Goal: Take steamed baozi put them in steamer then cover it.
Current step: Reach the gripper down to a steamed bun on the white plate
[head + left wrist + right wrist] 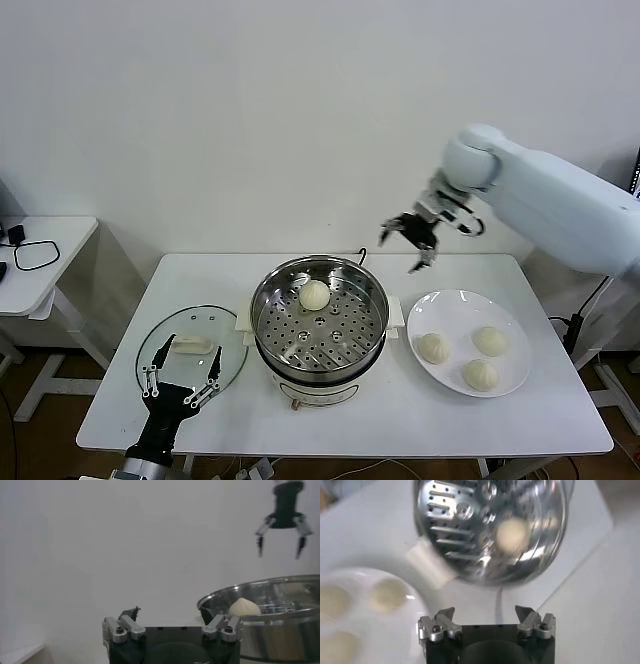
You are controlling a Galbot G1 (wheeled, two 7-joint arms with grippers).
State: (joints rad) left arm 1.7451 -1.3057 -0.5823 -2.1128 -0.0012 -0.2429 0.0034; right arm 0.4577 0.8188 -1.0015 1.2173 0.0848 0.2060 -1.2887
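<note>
One white table (540, 420) is carrying everything, with a second, smaller white table (50, 240) standing off to the robot's left. One steamer (372, 290) is sitting at the middle of the main table, its perforated tray exposed and uncovered. One white plate (515, 325) is lying just to the steamer's right, and one round glass lid (232, 352) is lying flat on the table to its left.

Four steamed baozi are showing in all: one baozi (314, 294) is resting on the tray toward the back of the steamer, while three buns are sitting on the plate, at (433, 347), (489, 340) and (481, 374).

The right gripper (414, 238) is hanging in the air above the table behind the steamer's right rim, its jaws spread wide and carrying nothing. The left gripper (181, 377) is hovering well above the near part of the glass lid, its jaws also spread wide and gripping nothing.
</note>
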